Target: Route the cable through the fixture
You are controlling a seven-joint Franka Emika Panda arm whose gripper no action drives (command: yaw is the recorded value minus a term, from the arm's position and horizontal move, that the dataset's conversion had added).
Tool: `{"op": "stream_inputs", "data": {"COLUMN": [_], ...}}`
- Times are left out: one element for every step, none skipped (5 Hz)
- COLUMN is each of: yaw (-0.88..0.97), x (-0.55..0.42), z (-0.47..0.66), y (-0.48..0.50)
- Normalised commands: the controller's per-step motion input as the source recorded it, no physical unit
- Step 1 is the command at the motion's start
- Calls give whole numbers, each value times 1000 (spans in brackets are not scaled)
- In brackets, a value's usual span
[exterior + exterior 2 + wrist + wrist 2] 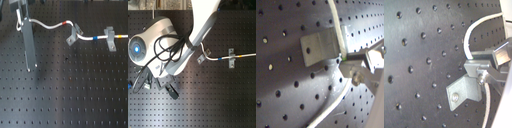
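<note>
In the first exterior view, you see the white cable [50,26] arc from the gripper [20,22] at the upper left across the black perforated table [65,95], through a tilted grey clip [73,36] and a broader clip [109,38]; it looks light, limp and springy, so hold it close to its free end. The second exterior view hides the gripper behind the arm. In both wrist views the cable [336,22] [470,35] runs beside a grey bracket [321,46] [467,91], likely the fixture, with the gripper seemingly pinching the cable.
</note>
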Motion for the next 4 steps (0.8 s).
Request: {"op": "stream_inputs", "data": {"yaw": [229,400,31,11], "x": [7,-54,-4,0], "z": [328,42,0,4], "y": [1,-59,-1,0]}}
